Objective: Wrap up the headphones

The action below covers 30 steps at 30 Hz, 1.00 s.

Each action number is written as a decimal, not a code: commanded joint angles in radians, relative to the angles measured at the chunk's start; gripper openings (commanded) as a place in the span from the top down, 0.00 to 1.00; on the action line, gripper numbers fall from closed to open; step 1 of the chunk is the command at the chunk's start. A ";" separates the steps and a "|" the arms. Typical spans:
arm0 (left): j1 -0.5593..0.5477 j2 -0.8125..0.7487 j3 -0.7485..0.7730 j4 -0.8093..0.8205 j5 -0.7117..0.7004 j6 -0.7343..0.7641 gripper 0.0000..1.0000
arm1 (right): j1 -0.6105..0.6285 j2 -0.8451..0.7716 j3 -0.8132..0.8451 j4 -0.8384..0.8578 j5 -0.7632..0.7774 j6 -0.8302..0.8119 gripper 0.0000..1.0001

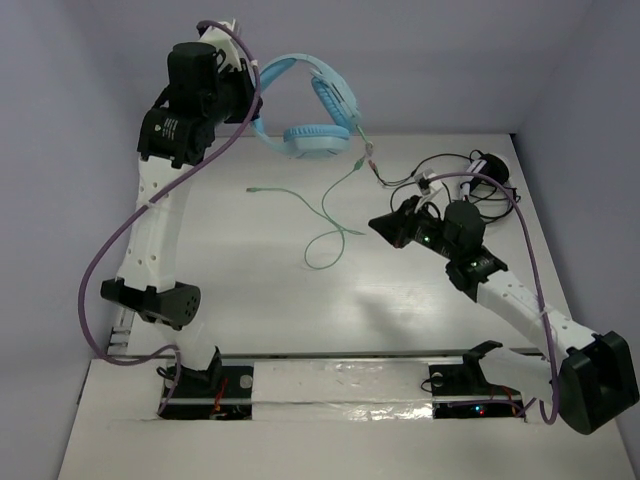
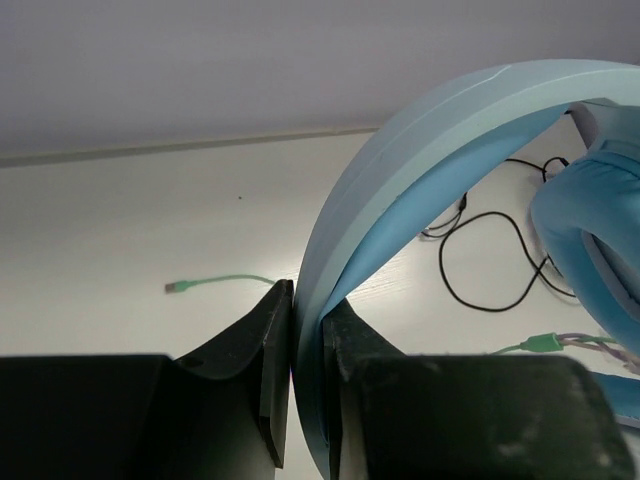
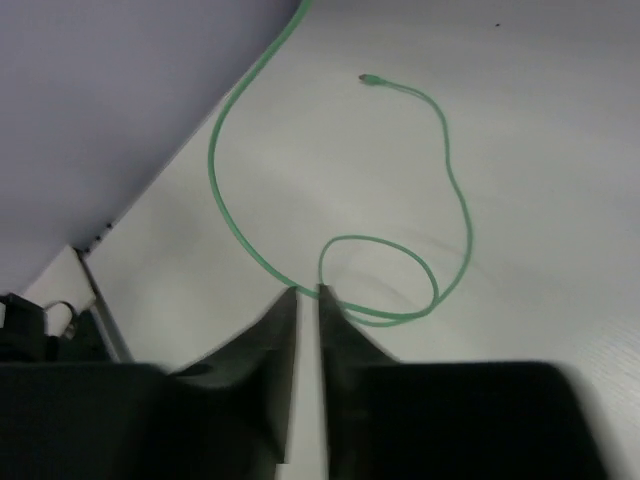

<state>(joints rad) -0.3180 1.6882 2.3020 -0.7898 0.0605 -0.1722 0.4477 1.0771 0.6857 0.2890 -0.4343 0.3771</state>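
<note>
The light blue headphones (image 1: 318, 137) hang in the air at the back of the table. My left gripper (image 1: 254, 96) is shut on their padded band (image 2: 420, 150), which runs up between the fingers (image 2: 275, 350). The thin pale green cable (image 1: 335, 195) drops from an ear cup and lies in loose loops on the table, its free end to the left (image 2: 180, 287). My right gripper (image 1: 380, 226) hovers beside the cable's loop (image 3: 400, 285). Its jaws stand almost together, with nothing between them. The cable passes just beyond the tips in the right wrist view.
A smaller black-and-white headset (image 1: 487, 172) with a tangled black cable (image 2: 480, 270) lies at the back right of the table. A grey wall rises behind the table. The arm bases sit at the near edge.
</note>
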 commanded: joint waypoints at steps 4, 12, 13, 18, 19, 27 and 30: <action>0.088 0.004 -0.015 0.176 0.257 -0.150 1.00 | 0.009 -0.011 -0.061 0.113 0.037 0.031 0.49; 0.109 -0.081 -0.245 0.287 0.324 -0.193 1.00 | 0.009 0.113 -0.120 0.257 0.022 0.079 0.28; 0.109 -0.079 -0.251 0.287 0.343 -0.199 1.00 | 0.009 0.139 -0.114 0.254 0.029 0.071 0.26; 0.119 -0.082 -0.288 0.313 0.378 -0.243 1.00 | 0.019 0.230 -0.149 0.436 -0.070 0.132 0.16; 0.119 -0.085 -0.294 0.320 0.380 -0.254 1.00 | 0.029 0.247 -0.144 0.444 -0.055 0.137 0.16; 0.151 -0.105 -0.261 0.370 0.395 -0.335 1.00 | 0.075 0.441 -0.127 0.660 0.091 0.210 0.19; 0.151 -0.107 -0.230 0.353 0.409 -0.332 1.00 | 0.075 0.478 -0.114 0.682 0.118 0.200 0.19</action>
<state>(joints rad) -0.1741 1.6707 1.9911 -0.5426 0.4065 -0.4339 0.5133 1.5356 0.5434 0.8154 -0.3759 0.5728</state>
